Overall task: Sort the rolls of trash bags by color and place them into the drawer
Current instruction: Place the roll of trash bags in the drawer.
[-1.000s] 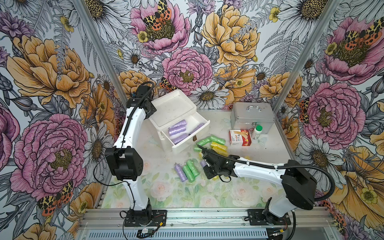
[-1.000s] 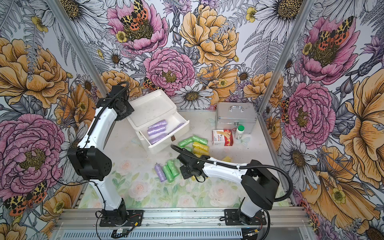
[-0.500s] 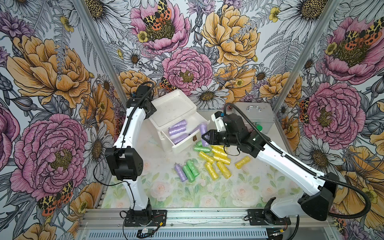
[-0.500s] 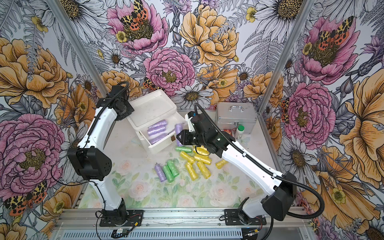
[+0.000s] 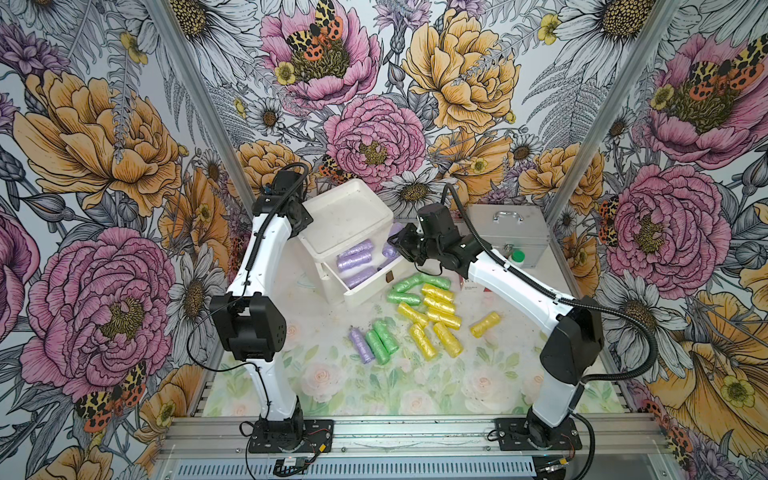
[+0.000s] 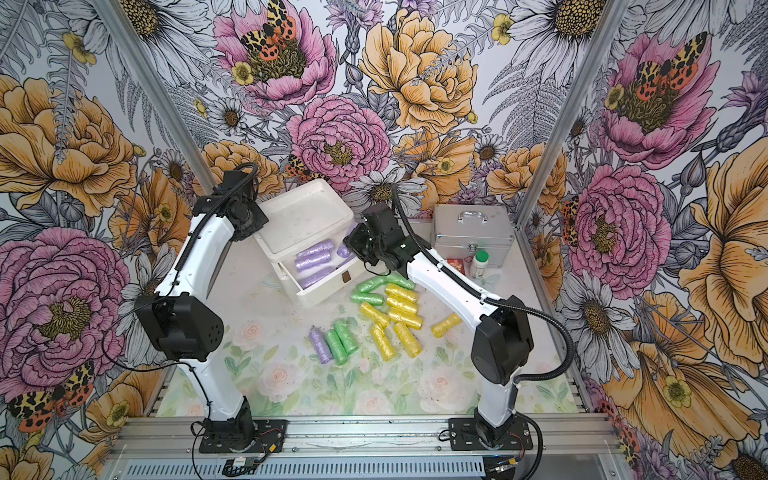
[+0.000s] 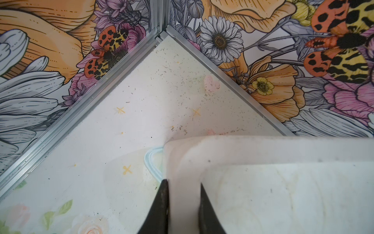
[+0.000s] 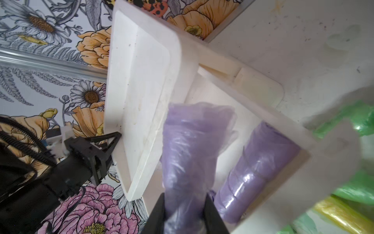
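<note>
A white cabinet (image 5: 345,216) stands at the back with its drawer (image 5: 365,293) pulled open. Several lilac rolls (image 5: 355,259) lie in the drawer. My right gripper (image 5: 395,245) is shut on a lilac roll (image 8: 192,141) and holds it over the drawer's right end, beside another lilac roll (image 8: 259,162). My left gripper (image 7: 184,186) is shut on the cabinet's top rim (image 7: 263,147) at its left edge. On the table lie yellow rolls (image 5: 436,316), green rolls (image 5: 415,286), a green pair (image 5: 380,336) and a lilac roll (image 5: 359,345).
A silver case (image 5: 509,232) stands at the back right, with a green-capped white bottle (image 5: 516,257) and a small red box (image 6: 455,264) in front of it. One yellow roll (image 5: 485,324) lies apart to the right. Patterned walls close in three sides.
My right arm has swung up from the loose rolls at mid-table to the open drawer, carrying a lilac roll. The left arm has stayed on the cabinet.
</note>
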Robot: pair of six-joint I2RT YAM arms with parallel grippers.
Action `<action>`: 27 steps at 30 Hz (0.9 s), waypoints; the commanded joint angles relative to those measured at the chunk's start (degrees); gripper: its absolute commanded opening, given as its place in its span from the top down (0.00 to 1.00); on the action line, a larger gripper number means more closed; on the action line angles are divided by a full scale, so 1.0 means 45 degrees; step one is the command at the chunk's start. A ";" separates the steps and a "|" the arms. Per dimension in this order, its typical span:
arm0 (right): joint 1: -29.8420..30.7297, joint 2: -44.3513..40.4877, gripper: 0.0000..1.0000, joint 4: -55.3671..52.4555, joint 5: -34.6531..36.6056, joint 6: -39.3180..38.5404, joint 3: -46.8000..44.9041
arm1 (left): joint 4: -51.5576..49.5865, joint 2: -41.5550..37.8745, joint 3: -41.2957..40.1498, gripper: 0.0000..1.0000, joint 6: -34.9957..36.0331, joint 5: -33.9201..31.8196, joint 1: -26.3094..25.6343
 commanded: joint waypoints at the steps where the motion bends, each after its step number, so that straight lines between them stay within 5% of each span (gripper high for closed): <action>1: 0.0032 0.0325 0.71 0.0971 0.0245 0.1425 0.0776 | -0.0860 0.0337 -0.0150 1.00 -0.1425 0.2973 -0.0142; 8: 0.0027 0.0963 0.70 0.1098 0.0040 0.2107 0.0824 | -0.0861 0.0371 -0.0121 1.00 -0.1464 0.3054 -0.0177; 13: 0.0027 0.1129 0.38 0.1101 -0.0390 0.2023 0.0812 | -0.0875 0.0372 -0.0150 1.00 -0.1496 0.3064 -0.0187; 19: 0.0065 0.0271 0.32 0.1074 -0.0116 0.1033 -0.0123 | -0.0867 0.0447 -0.0082 1.00 -0.1518 0.3094 -0.0223; 27: 0.1404 -0.2114 0.34 0.1029 0.0424 -0.5071 -0.1681 | -0.0881 0.0638 0.0093 1.00 -0.1502 0.3136 -0.0225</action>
